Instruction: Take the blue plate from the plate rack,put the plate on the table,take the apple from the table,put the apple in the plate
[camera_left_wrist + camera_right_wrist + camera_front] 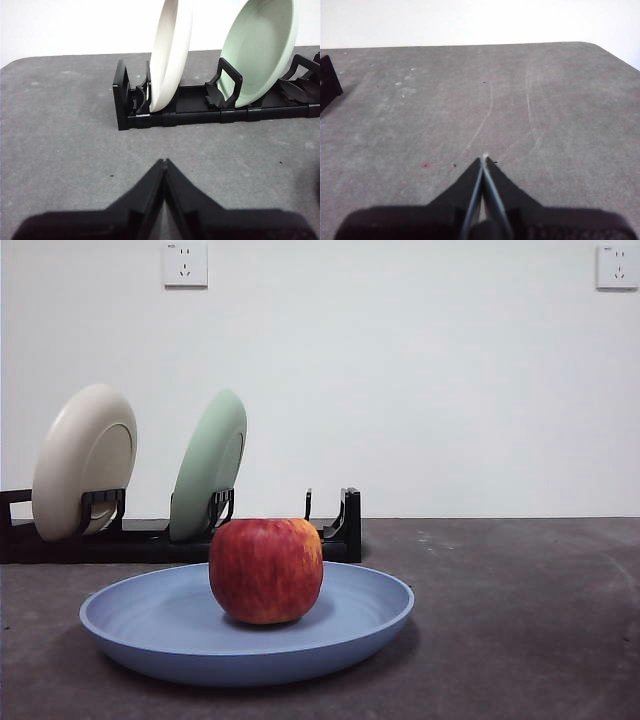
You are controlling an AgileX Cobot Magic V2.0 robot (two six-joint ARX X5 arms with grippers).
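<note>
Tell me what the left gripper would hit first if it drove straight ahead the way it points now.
Probably the plate rack: the left gripper, jaws shut, points across bare table at the rack's near rail, about below the cream plate. Its height above the table is unclear, so it might meet that plate instead.

left gripper (164,162): jaws pressed together tip to tip, holding nothing, hanging above the table | right gripper (484,159): jaws closed to a thin seam, empty, hanging above the table | front view: neither arm visible
</note>
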